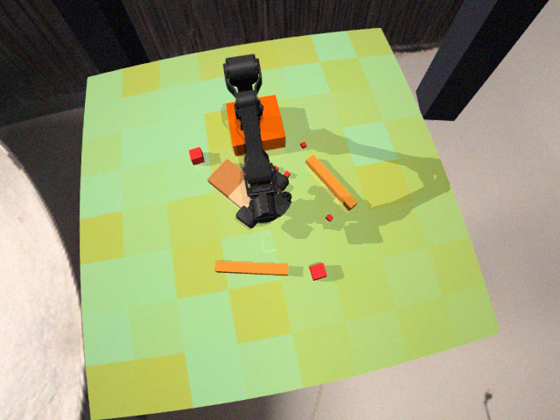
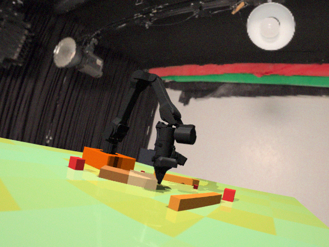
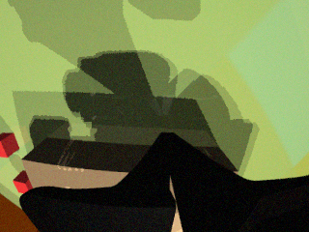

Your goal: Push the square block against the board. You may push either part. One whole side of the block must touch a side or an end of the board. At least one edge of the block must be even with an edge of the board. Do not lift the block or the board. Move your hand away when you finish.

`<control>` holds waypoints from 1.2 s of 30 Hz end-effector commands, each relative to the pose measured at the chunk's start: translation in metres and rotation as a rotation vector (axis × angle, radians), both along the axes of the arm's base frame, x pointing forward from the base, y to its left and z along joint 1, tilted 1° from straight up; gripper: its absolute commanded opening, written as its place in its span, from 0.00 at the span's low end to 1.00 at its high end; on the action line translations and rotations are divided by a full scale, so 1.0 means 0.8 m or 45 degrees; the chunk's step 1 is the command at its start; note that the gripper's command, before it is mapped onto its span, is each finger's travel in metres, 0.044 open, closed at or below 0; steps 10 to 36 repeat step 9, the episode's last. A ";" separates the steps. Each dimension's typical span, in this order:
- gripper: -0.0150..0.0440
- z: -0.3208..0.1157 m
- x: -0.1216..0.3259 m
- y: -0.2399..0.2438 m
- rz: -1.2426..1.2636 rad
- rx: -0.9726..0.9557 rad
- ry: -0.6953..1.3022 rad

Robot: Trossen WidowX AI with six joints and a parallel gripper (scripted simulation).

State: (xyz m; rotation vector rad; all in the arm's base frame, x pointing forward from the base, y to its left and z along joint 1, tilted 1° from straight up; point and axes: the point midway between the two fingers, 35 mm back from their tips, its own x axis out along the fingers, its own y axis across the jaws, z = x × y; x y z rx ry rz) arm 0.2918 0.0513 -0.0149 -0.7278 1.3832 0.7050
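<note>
The square block (image 1: 227, 175) (image 2: 114, 174) is brown and lies flat. The pale tan board (image 1: 239, 193) (image 2: 142, 179) (image 3: 77, 175) lies flat beside it, partly hidden by the arm. Their facing sides appear to touch, with no gap visible. Their front edges look in line in the top and exterior views. My gripper (image 1: 263, 210) (image 2: 159, 182) (image 3: 166, 138) is shut and empty, pointing down near the table at the board's side away from the block. Whether the fingertips touch the board is hidden.
One orange bar (image 1: 331, 181) (image 2: 180, 179) lies to the right, another (image 1: 251, 268) (image 2: 195, 201) in front. Red cubes (image 1: 196, 155) (image 1: 318, 271) stand left and front right. Several tiny red cubes (image 1: 303, 144) (image 1: 329, 217) lie about. The orange base (image 1: 271, 122) (image 2: 92, 158) is behind.
</note>
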 end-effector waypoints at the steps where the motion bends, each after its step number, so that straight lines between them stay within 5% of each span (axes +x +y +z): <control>1: 0.25 -0.007 -0.006 -0.002 0.000 -0.019 0.036; 36: 0.25 -0.006 0.006 0.010 0.000 -0.018 0.035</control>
